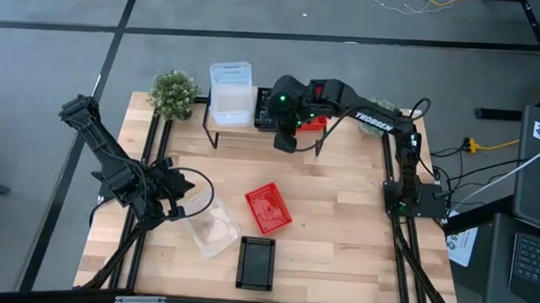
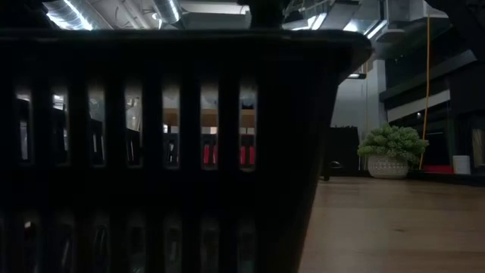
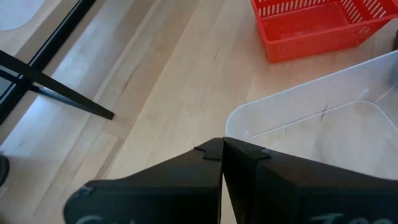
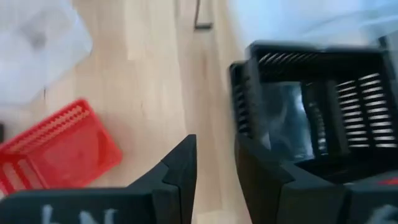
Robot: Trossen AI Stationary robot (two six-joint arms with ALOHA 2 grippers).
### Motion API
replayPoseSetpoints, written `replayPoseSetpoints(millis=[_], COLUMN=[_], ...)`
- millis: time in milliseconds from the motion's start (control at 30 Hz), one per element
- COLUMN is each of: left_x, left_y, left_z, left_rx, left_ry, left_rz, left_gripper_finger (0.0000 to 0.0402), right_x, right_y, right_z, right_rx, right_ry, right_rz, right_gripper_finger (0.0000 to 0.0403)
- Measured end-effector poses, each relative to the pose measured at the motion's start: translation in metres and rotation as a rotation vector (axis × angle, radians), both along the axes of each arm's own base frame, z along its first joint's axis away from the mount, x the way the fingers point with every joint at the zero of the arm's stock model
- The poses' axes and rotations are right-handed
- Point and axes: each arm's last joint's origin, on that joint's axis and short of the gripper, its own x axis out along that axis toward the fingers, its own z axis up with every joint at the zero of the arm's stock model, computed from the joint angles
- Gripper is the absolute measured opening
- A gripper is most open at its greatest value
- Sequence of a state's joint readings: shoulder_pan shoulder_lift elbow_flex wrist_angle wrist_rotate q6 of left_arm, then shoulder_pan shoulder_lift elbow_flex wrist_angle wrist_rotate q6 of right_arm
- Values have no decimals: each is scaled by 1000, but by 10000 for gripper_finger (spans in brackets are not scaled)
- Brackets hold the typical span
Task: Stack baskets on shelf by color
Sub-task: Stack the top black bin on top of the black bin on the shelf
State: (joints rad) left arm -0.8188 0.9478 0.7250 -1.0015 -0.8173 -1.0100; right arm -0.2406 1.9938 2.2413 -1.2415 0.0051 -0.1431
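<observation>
The table (image 1: 340, 228) carries everything. The shelf (image 1: 239, 127) stands along its far edge, and every place below is given from that shelf.

The clear baskets are the largest of the bins. A clear stack (image 1: 230, 93) sits on the shelf's left end; how many are nested in it I cannot tell. One loose clear basket (image 1: 210, 227) lies well in front of the shelf. They look light and thin-walled with smooth sides, so probably slippery. A pinch over the rim of one wall seems safer than squeezing across the body.

The mesh bins are smaller, also light, and likely stiffer at the rim. The slots should give fingers some bite. I count one loose red basket (image 1: 267, 208) in front of the shelf's middle and one loose black basket (image 1: 256, 262) farther out still. On the shelf, a black basket on the shelf (image 4: 311, 99) stands just beside the clear stack. A red basket on the shelf (image 1: 315, 122) shows to its right, mostly hidden by the arm. Neither pile can be counted.

The right hand (image 4: 214, 168) hovers at the shelf's front edge beside the black bin, fingers apart with bare wood between them. The left hand (image 3: 222, 163) is well in front of the shelf, held well above and beside the loose clear basket's rim, with its fingers pressed together and holding nothing.
</observation>
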Motion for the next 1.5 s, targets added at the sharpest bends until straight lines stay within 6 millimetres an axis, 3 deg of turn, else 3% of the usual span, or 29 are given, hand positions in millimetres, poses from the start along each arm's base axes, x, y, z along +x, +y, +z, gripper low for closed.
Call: replayPoseSetpoints(millis=[133, 300, 767, 1033, 1367, 1500], left_x=[0, 0, 0, 0, 0, 0], left_y=[0, 0, 0, 0, 0, 0], left_z=[0, 0, 0, 0, 0, 0], left_rx=[1, 0, 0, 0, 0, 0], left_ry=[0, 0, -1, 0, -1, -1], left_rz=[0, 0, 1, 1, 1, 1], left_gripper_finger=[0, 0, 0, 0, 0, 0], right_x=[8, 11, 16, 13, 16, 16], right_y=[-2, -3, -11, -11, -17, -16], right_z=[-16, -11, -23, -11, -36, -33], right_rx=[-20, -54, -58, -67, -42, -45], right_ry=[13, -44, -31, -73, 3, -5], right_rz=[33, 69, 69, 112, 91, 94], right_gripper_finger=[108, 108, 108, 108, 108, 108])
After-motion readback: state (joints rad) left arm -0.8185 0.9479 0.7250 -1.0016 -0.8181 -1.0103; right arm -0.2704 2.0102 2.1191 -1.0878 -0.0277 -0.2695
